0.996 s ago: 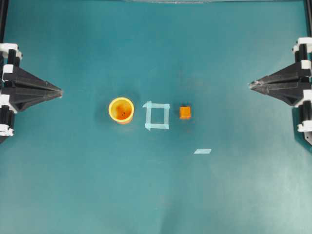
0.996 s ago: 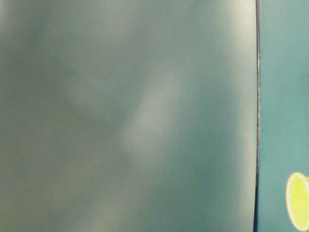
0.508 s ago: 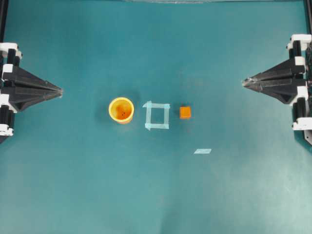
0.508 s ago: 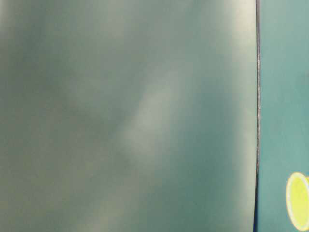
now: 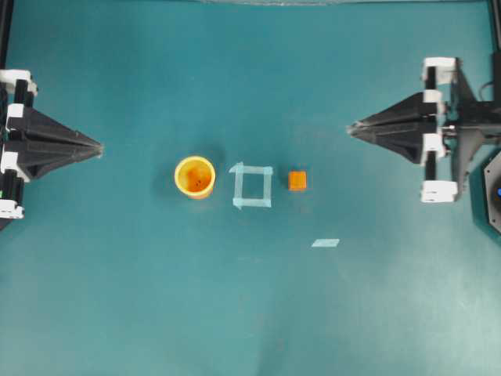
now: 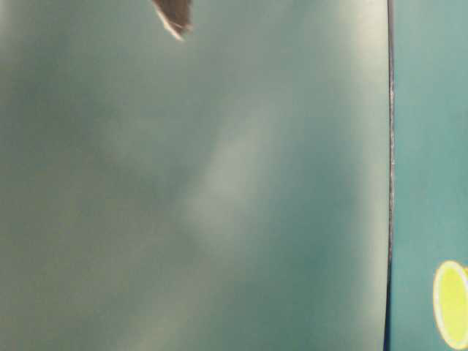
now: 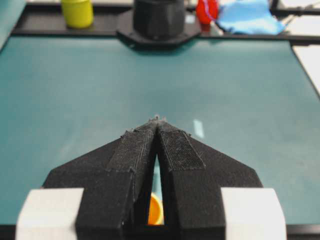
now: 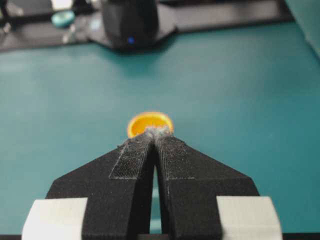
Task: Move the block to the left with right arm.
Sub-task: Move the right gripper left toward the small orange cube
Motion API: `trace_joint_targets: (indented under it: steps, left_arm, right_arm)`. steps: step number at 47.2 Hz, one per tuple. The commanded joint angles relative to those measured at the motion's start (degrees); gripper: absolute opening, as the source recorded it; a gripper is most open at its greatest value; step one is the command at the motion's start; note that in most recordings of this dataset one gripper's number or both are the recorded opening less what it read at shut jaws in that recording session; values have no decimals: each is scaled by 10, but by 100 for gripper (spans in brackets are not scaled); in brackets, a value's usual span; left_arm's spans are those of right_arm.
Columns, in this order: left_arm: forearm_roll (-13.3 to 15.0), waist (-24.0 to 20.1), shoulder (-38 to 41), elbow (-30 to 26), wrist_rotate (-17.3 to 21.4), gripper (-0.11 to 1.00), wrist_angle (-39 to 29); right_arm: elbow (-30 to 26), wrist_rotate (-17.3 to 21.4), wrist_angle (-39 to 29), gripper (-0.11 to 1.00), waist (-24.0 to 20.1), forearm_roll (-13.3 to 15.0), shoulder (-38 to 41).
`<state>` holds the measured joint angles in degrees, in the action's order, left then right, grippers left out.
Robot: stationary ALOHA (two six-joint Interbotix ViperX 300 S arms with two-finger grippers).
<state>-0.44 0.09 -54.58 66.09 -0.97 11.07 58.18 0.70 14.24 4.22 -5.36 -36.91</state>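
The block [image 5: 297,181], a small orange cube, sits on the teal table just right of a pale blue tape square [image 5: 252,186]. My right gripper [image 5: 352,128] is shut and empty, its tips pointing left, up and to the right of the block with a clear gap. In the right wrist view the shut right gripper [image 8: 158,131] hides the block; only the yellow-orange cup [image 8: 149,122] shows past the tips. A dark fingertip [image 6: 174,16] enters the table-level view at the top. My left gripper [image 5: 99,147] rests shut at the left edge, also shut in its own wrist view [image 7: 157,120].
The yellow-orange cup [image 5: 195,176] stands left of the tape square. A short strip of pale tape [image 5: 325,243] lies below and right of the block. The right arm's base [image 7: 159,20] stands at the table's far end in the left wrist view.
My right gripper has moved leftward over the table toward the block, still shut, and its tip has entered the table-level view. The block, cup and left gripper have not moved.
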Motion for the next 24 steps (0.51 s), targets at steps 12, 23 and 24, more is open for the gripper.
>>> trace_joint_targets:
  steps: [12, 23, 24]
  left_arm:
    - [-1, 1, 4, -18, 0, 0, 3]
    - [-2, 1, 4, -18, 0, 0, 3]
    - [-1, 1, 4, -18, 0, 0, 3]
  right_arm:
    - [-43, 0, -4, 32, 1, -3, 43]
    - [-75, -5, -65, 56, 1, 0, 83]
    - [-80, -5, -75, 57, 2, 0, 93]
